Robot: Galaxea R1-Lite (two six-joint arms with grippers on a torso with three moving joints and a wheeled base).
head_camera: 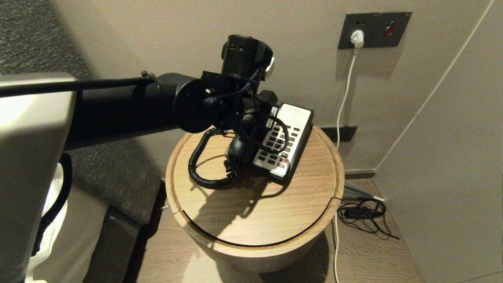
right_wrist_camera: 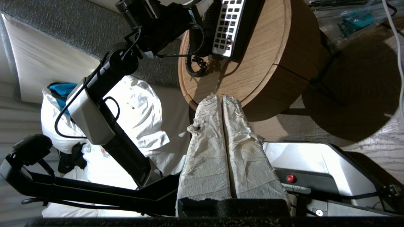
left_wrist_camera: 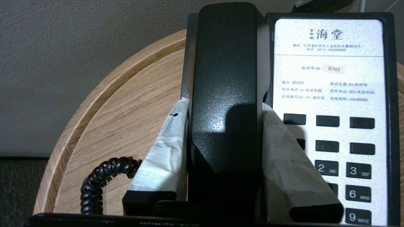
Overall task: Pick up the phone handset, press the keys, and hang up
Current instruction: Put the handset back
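Note:
A black desk phone (head_camera: 285, 141) with a white keypad face stands on a round wooden side table (head_camera: 255, 212). Its black handset (left_wrist_camera: 225, 94) lies along the phone's left side in the cradle. Only the handset's lower end (head_camera: 237, 151) shows in the head view. My left gripper (left_wrist_camera: 225, 107) straddles the handset's middle, with a white-wrapped finger pressed on each side of it. My left wrist (head_camera: 235, 102) hides that grip in the head view. A coiled cord (head_camera: 200, 165) loops on the table to the left. My right gripper (right_wrist_camera: 222, 96) is shut and empty, parked low in front of the table.
The keypad (left_wrist_camera: 344, 157) lies just right of the held handset. A wall socket with a white plug (head_camera: 357, 38) and a cable hanging down is behind the table. Loose black cables (head_camera: 361, 214) lie on the floor at right. A grey upholstered bed edge (head_camera: 110, 177) stands at left.

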